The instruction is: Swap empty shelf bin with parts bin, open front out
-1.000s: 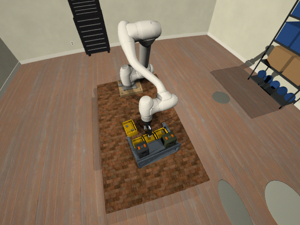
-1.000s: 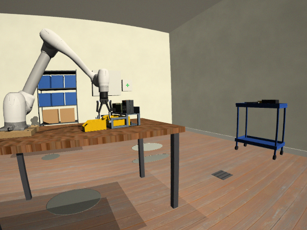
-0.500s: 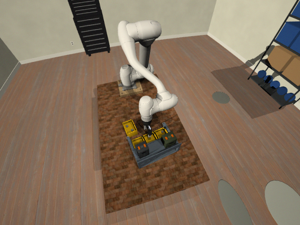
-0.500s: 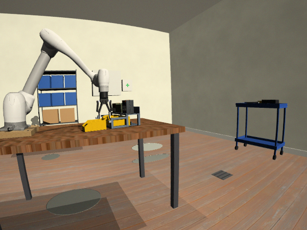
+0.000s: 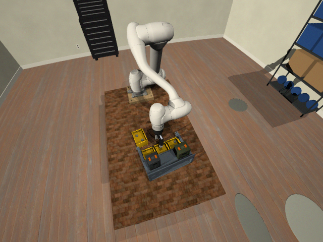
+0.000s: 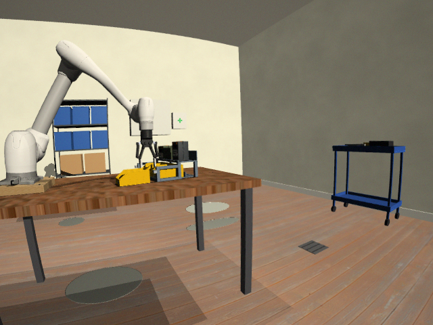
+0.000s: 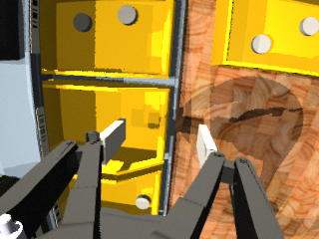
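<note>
One gripper (image 7: 159, 142), jaws apart and empty, hangs straddling the empty bin's (image 7: 114, 129) front wall, likely to lift it; parts bin (image 7: 275, 16) at two o'clock.

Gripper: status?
Gripper open, empty, above middle shelf bin. Parts bin on table. Shelf's front lip between fingers.

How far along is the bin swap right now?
Nothing looks done yet. The bin with parts sits on the table, and the shelf holds three yellow bins. The open hand hangs over the middle bin, gripping nothing. Both moves remain.
</note>
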